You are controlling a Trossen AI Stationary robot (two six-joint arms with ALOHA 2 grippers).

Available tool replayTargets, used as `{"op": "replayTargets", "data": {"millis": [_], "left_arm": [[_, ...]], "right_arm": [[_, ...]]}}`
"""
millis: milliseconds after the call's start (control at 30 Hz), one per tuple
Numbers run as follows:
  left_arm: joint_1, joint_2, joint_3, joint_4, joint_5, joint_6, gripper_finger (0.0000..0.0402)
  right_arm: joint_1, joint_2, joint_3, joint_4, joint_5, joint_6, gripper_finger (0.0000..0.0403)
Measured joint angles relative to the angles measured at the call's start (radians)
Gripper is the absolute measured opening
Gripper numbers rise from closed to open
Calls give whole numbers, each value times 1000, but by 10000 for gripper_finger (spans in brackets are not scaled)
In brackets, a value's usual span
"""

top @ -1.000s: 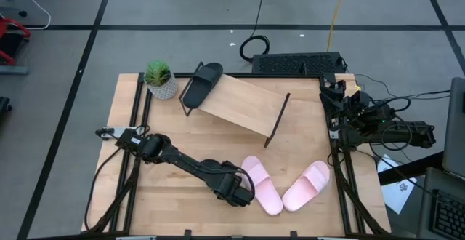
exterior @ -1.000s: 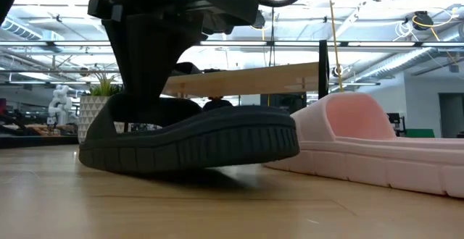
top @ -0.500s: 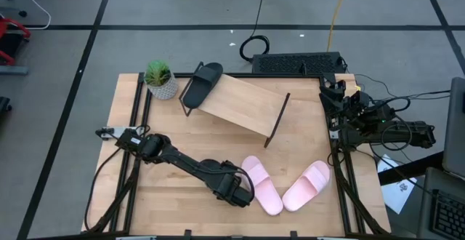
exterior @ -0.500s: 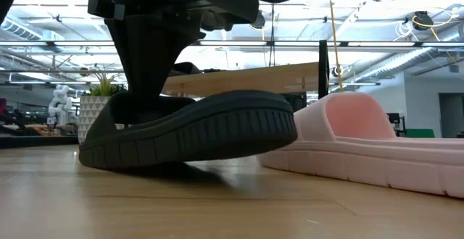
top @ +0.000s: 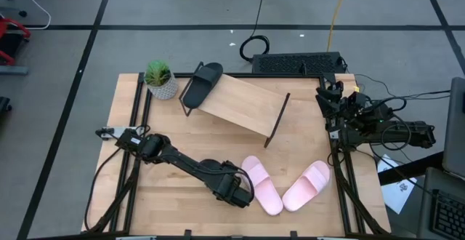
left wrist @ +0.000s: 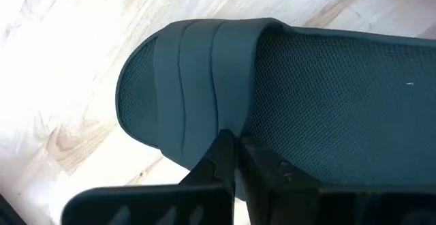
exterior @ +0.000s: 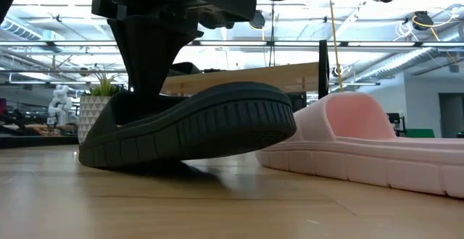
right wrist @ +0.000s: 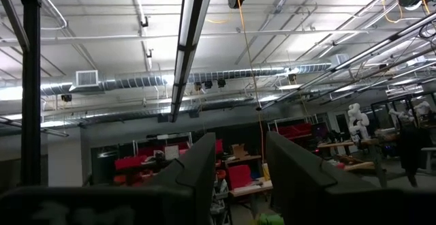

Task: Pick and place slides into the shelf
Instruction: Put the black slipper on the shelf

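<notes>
My left gripper (top: 235, 191) is near the table's near edge, shut on a black slide (exterior: 196, 130) that it hides in the high view. The two pink slides (top: 261, 185) (top: 306, 186) lie flat on the table just to its right. The other black slide (top: 202, 82) rests on the left end of the slanted wooden shelf (top: 243, 103). My right gripper (top: 330, 94) waits open above the table's right edge, touching nothing. My left gripper (left wrist: 235, 143) pinches the black slide between its two fingers at the strap's edge (left wrist: 221, 116), coming from above and pointing down. The slide is tilted: one end (exterior: 275, 112) is raised off the table, and the opposite end (exterior: 94, 156) rests on the wood.
A potted plant (top: 159, 78) stands at the far left corner beside the shelf. A black computer case lies behind the table's far edge. Bare tabletop (top: 218, 142) stretches between the shelf and the slides.
The left gripper has closed on the black slide. The slide's end next to the pink slide has lifted off the table and tipped up more steeply, while its other end has stayed on the wood.
</notes>
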Motion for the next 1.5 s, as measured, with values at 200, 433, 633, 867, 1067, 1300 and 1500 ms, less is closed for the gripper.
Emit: {"op": "replayTargets", "data": {"millis": [200,433,633,867,1067,1300,1500], "left_arm": [[-1,1,-4,-17,-51,15,1],[3,5,-5,-7,-76,20,0],[-2,5,-4,-7,-65,23,0],[-15,-15,-2,-1,-59,15,0],[-16,-61,-1,1,-90,3,0],[-15,-101,-1,1,-101,5,0],[-16,-133,0,0,-116,32,0]], "right_arm": [[0,0,0,-1,0,0,121],[0,0,0,-8,0,0,121],[0,0,0,-29,0,0,121],[0,0,0,-31,0,0,121],[0,0,0,-33,0,0,121],[0,0,0,-33,0,0,121],[0,0,0,-33,0,0,121]]}}
